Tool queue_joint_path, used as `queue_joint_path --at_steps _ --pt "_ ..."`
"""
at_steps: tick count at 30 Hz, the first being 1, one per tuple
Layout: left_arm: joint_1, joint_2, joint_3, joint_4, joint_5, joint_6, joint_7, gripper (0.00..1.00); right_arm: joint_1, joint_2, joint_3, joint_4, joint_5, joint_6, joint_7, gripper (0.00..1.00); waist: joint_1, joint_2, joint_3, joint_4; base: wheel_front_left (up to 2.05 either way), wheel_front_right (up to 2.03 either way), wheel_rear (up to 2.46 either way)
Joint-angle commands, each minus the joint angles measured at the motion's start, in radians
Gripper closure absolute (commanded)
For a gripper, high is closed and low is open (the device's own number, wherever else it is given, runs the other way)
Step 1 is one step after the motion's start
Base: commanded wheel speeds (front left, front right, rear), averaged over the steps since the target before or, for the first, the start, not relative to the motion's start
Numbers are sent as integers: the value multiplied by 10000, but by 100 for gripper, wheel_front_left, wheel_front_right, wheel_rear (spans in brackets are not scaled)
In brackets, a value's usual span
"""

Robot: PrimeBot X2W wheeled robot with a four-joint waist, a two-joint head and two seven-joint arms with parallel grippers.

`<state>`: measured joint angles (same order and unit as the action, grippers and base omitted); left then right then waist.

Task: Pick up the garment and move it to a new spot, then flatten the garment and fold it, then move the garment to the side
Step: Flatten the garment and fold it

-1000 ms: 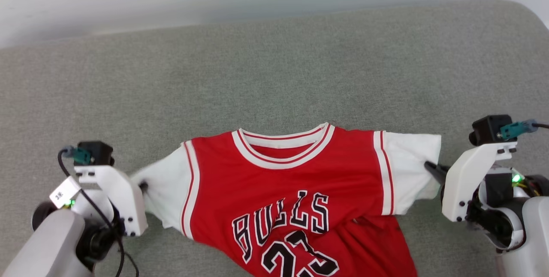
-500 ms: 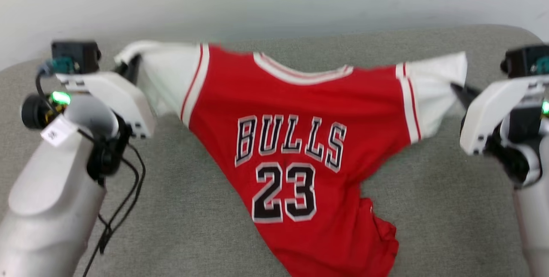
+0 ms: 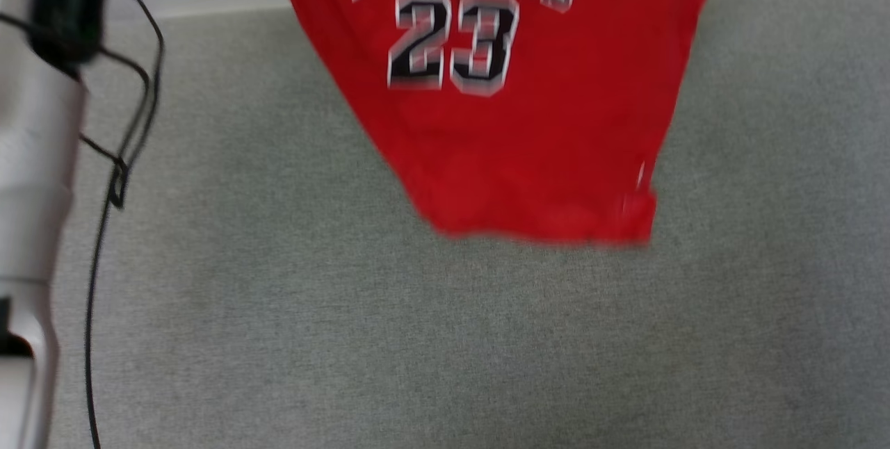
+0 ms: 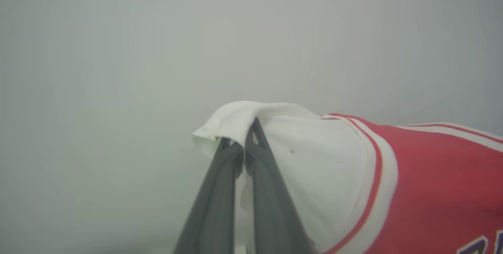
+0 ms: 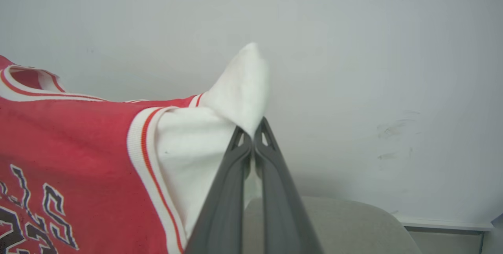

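Note:
The red garment (image 3: 514,136) hangs in the air at the top of the head view, its black "23" facing me and its hem free above the grey surface. In the left wrist view my left gripper (image 4: 245,136) is shut on the garment (image 4: 314,159) at one white sleeve's end. My right gripper (image 5: 252,132) is shut on the garment (image 5: 204,136) at the other white sleeve. The sleeves and collar lie above the head view's top edge.
A grey fabric-covered surface (image 3: 445,338) spreads below the hanging hem. A pale wall (image 4: 118,49) stands behind it. My left forearm (image 3: 28,178) with a loose black cable (image 3: 111,178) rises along the left edge of the head view.
Both arms have lifted the garment off the grey surface by its sleeves. It went from lying partly spread to hanging free, and the grippers have risen past the head view's top.

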<state>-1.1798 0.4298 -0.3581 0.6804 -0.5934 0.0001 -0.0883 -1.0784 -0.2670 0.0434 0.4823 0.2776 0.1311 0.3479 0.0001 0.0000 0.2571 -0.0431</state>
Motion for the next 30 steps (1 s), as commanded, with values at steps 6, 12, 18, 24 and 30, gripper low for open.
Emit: queue_joint_path --at_steps 6,12,18,24,30 --pt "-2176 437 327 673 244 -201 -774 100 -2503 151 -2 590 -270 -7 -1046 100 -1 0 1313 -366 0 0 0" --pt "-4000 831 306 973 522 -366 -962 100 -4499 295 207 1159 -369 -7 -1579 100 -1 0 2233 -555 0 0 0" --pt "-4970 867 176 1464 615 -657 -1009 100 -5527 330 512 1791 -276 -7 -1843 100 -1 0 3251 -545 0 0 0" --pt "-4930 743 159 2233 389 -948 -1296 100 -5652 449 872 2519 -11 -7 -2208 100 -1 0 3994 -465 0 0 0" --pt "-4087 547 216 3015 20 -1153 -1606 100 -4906 355 1310 3101 640 -7 -2579 100 -1 0 3954 -281 0 0 0"
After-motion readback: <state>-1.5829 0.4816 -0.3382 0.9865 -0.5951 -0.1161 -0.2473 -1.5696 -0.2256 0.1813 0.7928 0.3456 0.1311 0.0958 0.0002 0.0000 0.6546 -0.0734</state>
